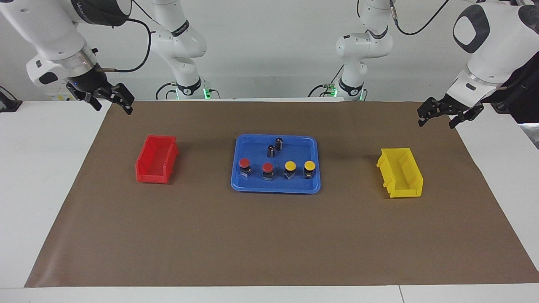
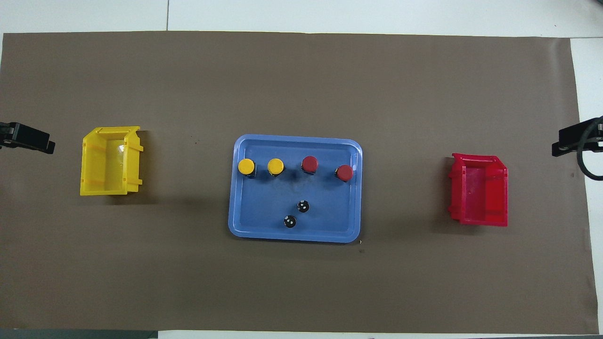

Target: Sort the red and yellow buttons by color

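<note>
Two red buttons and two yellow buttons stand in a row in the blue tray. In the overhead view the yellow buttons are toward the left arm's end and the red buttons toward the right arm's end. My right gripper is open and empty, raised over the mat's edge near the red bin. My left gripper is open and empty, raised over the mat's edge near the yellow bin.
Two small dark capless cylinders stand in the tray, nearer to the robots than the buttons. The red bin and the yellow bin are empty. A brown mat covers the table.
</note>
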